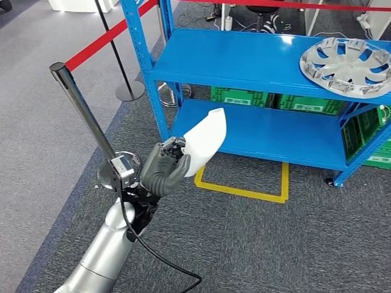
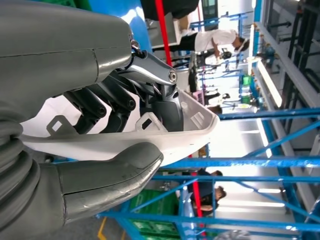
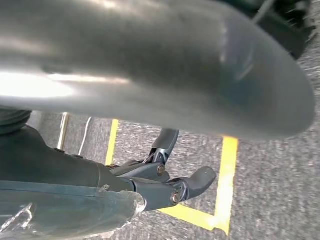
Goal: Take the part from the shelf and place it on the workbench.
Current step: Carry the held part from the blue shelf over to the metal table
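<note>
Holding a smooth white moulded plastic part (image 1: pixel 206 139) in front of the blue metal shelf (image 1: pixel 258 61).
Left hand (image 1: pixel 165 168) clamps it, thumb against fingers; right hand (image 3: pixel 166 185) hangs with fingers apart, holding nothing.

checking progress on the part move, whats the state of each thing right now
white part: off the shelf, held in the air
left hand: grips the white part
right hand: holds nothing, over the floor
wheel cover: lying flat on the blue shelf
</note>
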